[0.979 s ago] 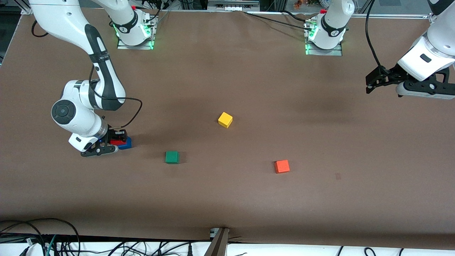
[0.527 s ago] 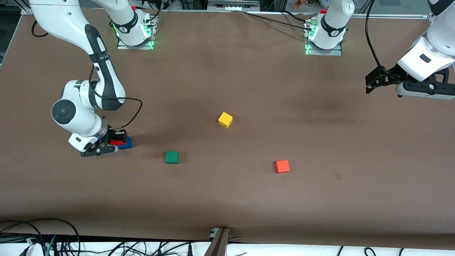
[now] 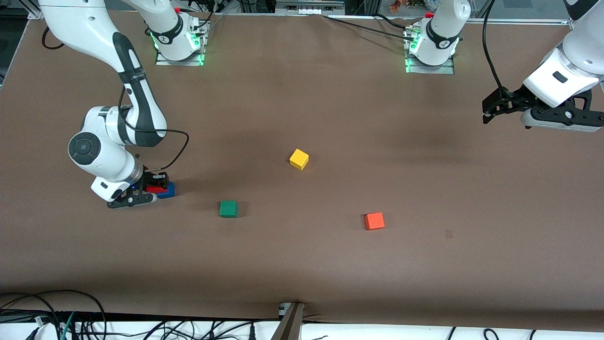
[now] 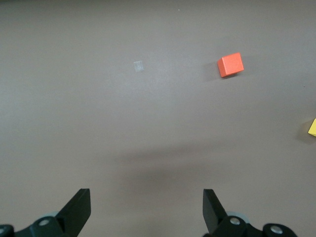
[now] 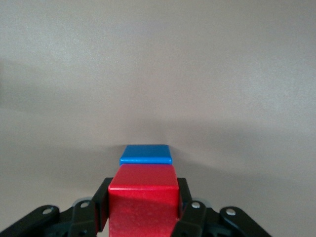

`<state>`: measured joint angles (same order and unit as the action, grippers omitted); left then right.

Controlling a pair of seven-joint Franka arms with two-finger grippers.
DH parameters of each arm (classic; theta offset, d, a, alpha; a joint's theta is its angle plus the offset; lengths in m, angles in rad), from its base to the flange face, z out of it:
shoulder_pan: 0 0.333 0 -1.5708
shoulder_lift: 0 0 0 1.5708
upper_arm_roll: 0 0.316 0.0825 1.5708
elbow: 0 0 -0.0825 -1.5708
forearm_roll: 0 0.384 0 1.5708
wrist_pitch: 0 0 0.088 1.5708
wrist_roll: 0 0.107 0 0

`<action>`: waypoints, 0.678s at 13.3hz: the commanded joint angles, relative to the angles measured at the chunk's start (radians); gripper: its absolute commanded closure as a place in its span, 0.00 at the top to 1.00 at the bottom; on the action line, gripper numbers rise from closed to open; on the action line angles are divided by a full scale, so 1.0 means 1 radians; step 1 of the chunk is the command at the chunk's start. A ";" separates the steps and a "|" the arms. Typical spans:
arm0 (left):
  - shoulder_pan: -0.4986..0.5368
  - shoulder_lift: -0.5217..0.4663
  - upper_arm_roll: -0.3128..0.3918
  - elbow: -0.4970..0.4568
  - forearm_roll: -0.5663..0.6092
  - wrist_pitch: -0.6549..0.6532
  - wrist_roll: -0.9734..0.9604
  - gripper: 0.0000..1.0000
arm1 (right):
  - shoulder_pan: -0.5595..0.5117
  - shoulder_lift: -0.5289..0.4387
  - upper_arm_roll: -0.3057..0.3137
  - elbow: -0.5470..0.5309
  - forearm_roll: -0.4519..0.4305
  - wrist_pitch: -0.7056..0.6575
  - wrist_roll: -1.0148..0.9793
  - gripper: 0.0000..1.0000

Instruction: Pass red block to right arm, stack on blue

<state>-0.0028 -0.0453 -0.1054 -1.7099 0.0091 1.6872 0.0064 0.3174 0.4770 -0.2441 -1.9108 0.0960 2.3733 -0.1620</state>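
Observation:
My right gripper (image 3: 153,184) is low at the right arm's end of the table, shut on the red block (image 3: 154,189). In the right wrist view the red block (image 5: 143,205) fills the space between the fingers (image 5: 101,207), with the blue cube (image 5: 146,154) right under it. From the front, the blue cube (image 3: 167,190) shows just past the red one; whether they touch I cannot tell. My left gripper (image 3: 488,108) hangs open and empty in the air over the left arm's end of the table, and the left gripper (image 4: 146,207) has only bare tabletop between its fingers.
A yellow cube (image 3: 298,159) sits mid-table. A green cube (image 3: 228,208) and an orange-red cube (image 3: 374,221) lie nearer the front camera. The orange-red cube (image 4: 230,64) also shows in the left wrist view. Cables run along the table's near edge (image 3: 292,307).
The left gripper has barely moved. The right gripper with the red block has stayed put over the blue cube.

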 commanded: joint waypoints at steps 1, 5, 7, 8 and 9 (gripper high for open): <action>-0.003 0.015 -0.005 0.033 0.032 -0.024 -0.017 1.00 | 0.002 -0.003 0.002 -0.025 -0.007 0.026 0.004 0.87; -0.002 0.015 -0.005 0.033 0.032 -0.026 -0.017 1.00 | 0.002 -0.005 0.002 -0.008 -0.007 0.017 0.004 1.00; -0.002 0.015 -0.005 0.033 0.032 -0.024 -0.017 1.00 | 0.000 -0.006 0.002 0.010 -0.007 0.014 -0.008 1.00; -0.002 0.015 -0.005 0.033 0.032 -0.026 -0.017 1.00 | -0.001 -0.009 0.000 0.016 -0.007 0.010 -0.010 1.00; -0.002 0.015 -0.005 0.033 0.032 -0.026 -0.017 1.00 | -0.003 -0.011 -0.001 0.022 -0.007 0.000 -0.010 1.00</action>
<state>-0.0028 -0.0451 -0.1054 -1.7099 0.0091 1.6865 0.0063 0.3174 0.4797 -0.2443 -1.8987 0.0960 2.3847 -0.1622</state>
